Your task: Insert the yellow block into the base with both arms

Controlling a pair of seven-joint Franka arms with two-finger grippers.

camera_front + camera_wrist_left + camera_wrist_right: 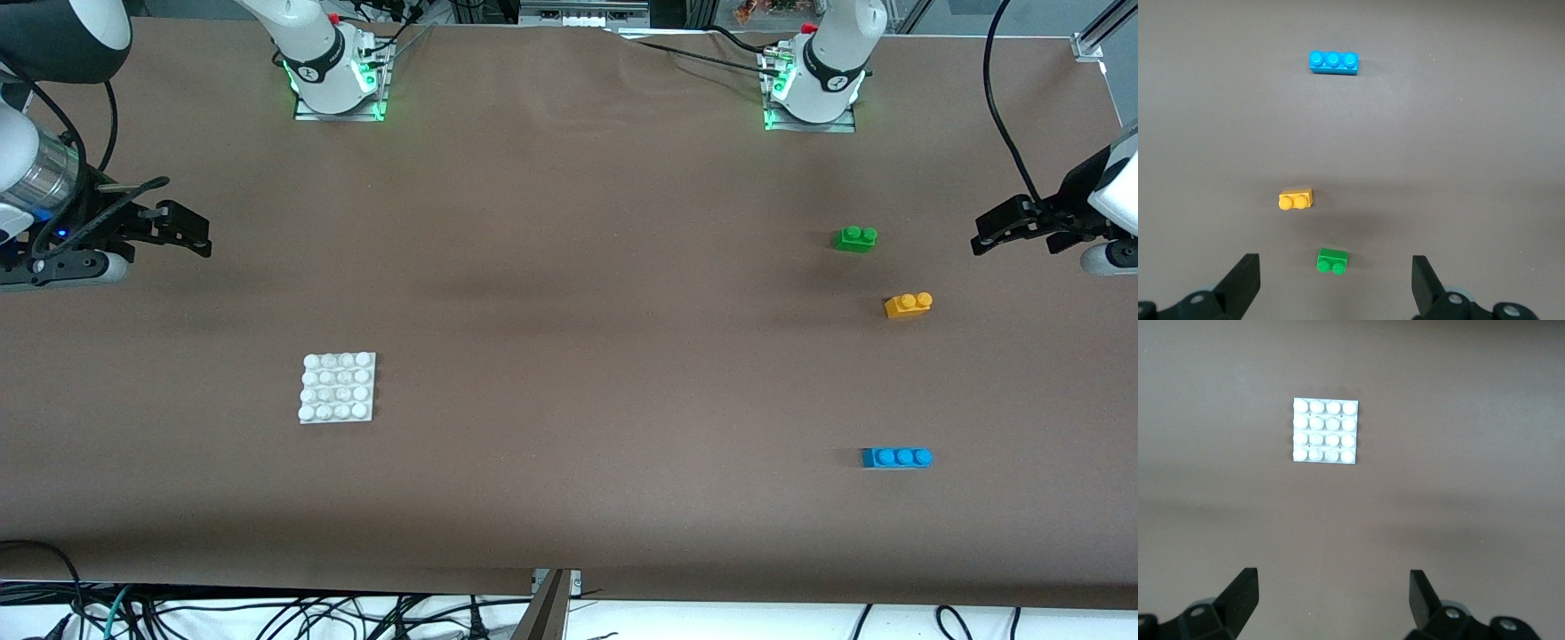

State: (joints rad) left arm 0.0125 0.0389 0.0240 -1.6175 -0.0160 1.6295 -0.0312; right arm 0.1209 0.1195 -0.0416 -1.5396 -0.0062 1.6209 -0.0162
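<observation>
- The yellow block lies alone on the brown tabletop toward the left arm's end, studs up, with nothing touching it.
- The green brick sits near it, farther from the front camera, and the blue brick lies well apart, nearer that camera. The three stand clear of each other, so the jaws could likely close on the yellow one without knocking a neighbour.
- The base rests flat toward the right arm's end, well apart from all the bricks, with every stud bare. Nothing has been pressed into it yet.
- The left gripper hangs above the tabletop at its own end, jaws spread wide and empty. In the left wrist view all three bricks lie ahead of it, the green one closest, so it seems the natural arm to fetch the yellow block.
- The right gripper hangs above the tabletop at its end, jaws likewise wide open and holding nothing. Its wrist view has the base squarely ahead, which suggests this arm is meant to steady the plate during insertion.
- By my judgement the task is at its very start: neither arm has reached for anything.
</observation>
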